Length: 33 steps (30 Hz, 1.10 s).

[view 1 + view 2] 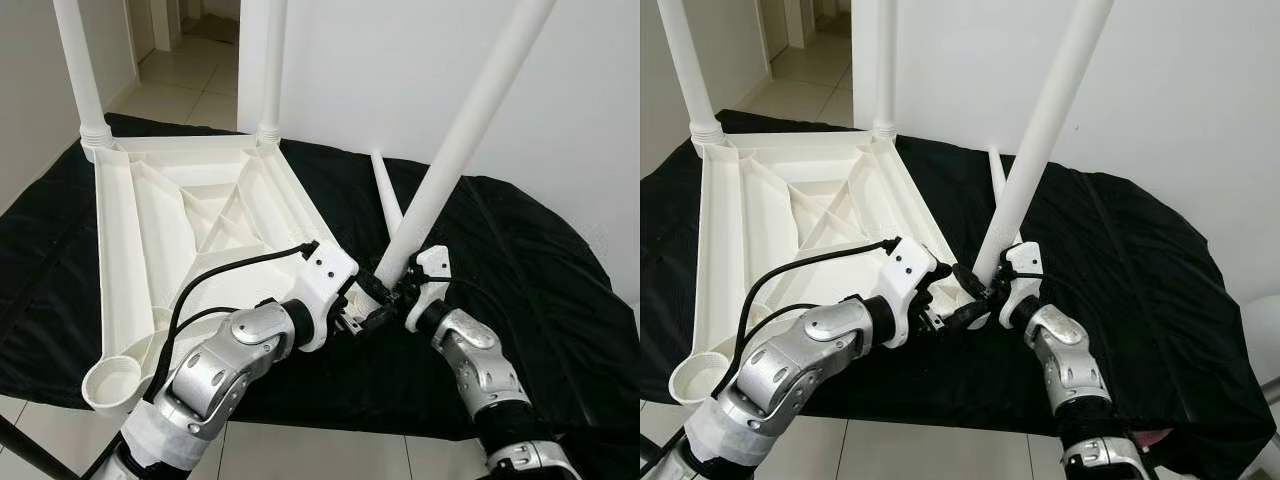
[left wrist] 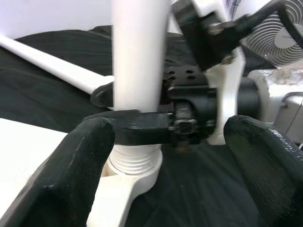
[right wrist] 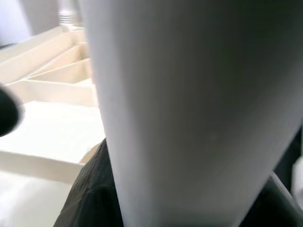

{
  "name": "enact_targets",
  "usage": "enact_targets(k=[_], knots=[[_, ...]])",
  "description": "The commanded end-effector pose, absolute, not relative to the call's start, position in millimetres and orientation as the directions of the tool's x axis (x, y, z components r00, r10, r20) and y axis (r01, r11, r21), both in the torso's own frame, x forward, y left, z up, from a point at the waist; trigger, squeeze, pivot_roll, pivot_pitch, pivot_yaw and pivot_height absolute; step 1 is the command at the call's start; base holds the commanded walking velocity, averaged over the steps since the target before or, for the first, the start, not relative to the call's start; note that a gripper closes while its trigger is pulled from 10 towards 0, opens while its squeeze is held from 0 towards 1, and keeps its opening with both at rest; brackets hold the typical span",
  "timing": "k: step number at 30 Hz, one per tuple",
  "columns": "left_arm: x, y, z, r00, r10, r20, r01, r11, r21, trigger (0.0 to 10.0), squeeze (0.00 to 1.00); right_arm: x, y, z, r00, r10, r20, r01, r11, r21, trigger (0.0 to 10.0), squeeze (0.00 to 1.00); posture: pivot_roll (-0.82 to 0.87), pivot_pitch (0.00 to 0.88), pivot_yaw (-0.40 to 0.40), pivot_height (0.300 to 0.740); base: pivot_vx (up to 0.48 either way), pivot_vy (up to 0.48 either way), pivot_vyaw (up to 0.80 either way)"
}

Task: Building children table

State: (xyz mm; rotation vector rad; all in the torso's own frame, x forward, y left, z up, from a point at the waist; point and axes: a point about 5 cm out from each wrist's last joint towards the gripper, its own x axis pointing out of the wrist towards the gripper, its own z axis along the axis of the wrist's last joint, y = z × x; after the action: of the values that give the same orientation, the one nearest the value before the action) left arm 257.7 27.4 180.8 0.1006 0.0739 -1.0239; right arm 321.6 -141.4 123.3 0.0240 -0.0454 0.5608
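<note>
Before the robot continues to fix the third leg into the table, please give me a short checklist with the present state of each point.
1. Right gripper holds the third leg: ok.
2. Leg base sits at its corner socket: ok.
3. Leg is upright: not ok, it tilts.
4. Left gripper is open beside the leg: ok.
5. Spare leg lies on the black cloth, apart from the work: ok.
6. Thread is fully seated: cannot tell.

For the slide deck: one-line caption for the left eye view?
Right pincer grips a tilted white table leg at the upturned tabletop's near corner socket; left pincer open alongside.
</note>
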Motion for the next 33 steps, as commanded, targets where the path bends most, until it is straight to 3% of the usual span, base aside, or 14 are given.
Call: enact_targets(k=[1, 5, 10, 19, 29, 30, 33], knots=[[255.1, 22.2, 178.9, 0.470, -0.874, -0.121, 0.883, 0.467, 0.055, 10.0, 0.00, 319.4, -149.3, 109.3, 0.890, 0.454, -0.034, -0.454, 0.891, -0.011, 10.0, 0.00, 0.03, 0.000, -0.146, 0.740, 0.000, 0.000, 0.00], [254.5, 21.5, 178.8, 0.468, -0.876, -0.120, 0.884, 0.465, 0.055, 10.0, 0.00, 318.8, -148.3, 110.0, 0.915, 0.401, -0.030, -0.402, 0.915, -0.024, 10.0, 0.00, 0.02, 0.000, -0.148, 0.740, 0.000, 0.000, 0.00], [255.5, 20.6, 178.1, 0.474, -0.873, -0.117, 0.881, 0.470, 0.059, 10.0, 0.00, 309.3, -133.3, 104.9, 0.975, 0.220, -0.041, -0.219, 0.975, 0.024, 10.0, 0.00, 0.02, 0.000, -0.150, 0.740, 0.000, 0.000, 0.00], [254.9, 19.1, 178.8, 0.480, -0.871, -0.107, 0.878, 0.476, 0.057, 10.0, 0.00, 297.1, -120.5, 95.4, 0.994, 0.007, -0.108, -0.003, 0.999, 0.036, 10.0, 0.00, 0.03, 0.000, -0.155, 0.740, 0.000, 0.000, 0.00], [254.4, 17.9, 179.6, 0.477, -0.873, -0.100, 0.879, 0.473, 0.060, 10.0, 0.00, 293.6, -116.2, 99.7, 0.995, 0.003, -0.097, 0.003, 0.999, 0.055, 10.0, 0.00, 0.03, 0.000, -0.157, 0.740, 0.000, 0.000, 0.00], [254.5, 17.3, 179.4, 0.476, -0.874, -0.099, 0.879, 0.472, 0.061, 10.0, 0.00, 293.4, -117.0, 101.3, 0.996, 0.010, -0.084, -0.004, 0.998, 0.069, 10.0, 1.00, 0.02, 0.000, -0.157, 0.740, 0.000, 0.000, 0.00], [254.6, 16.9, 179.2, 0.476, -0.874, -0.098, 0.880, 0.472, 0.062, 10.0, 0.00, 293.3, -117.6, 102.5, 0.997, 0.016, -0.075, -0.010, 0.997, 0.079, 10.0, 1.00, 0.02, 0.000, -0.157, 0.740, 0.000, 0.000, 0.00]])
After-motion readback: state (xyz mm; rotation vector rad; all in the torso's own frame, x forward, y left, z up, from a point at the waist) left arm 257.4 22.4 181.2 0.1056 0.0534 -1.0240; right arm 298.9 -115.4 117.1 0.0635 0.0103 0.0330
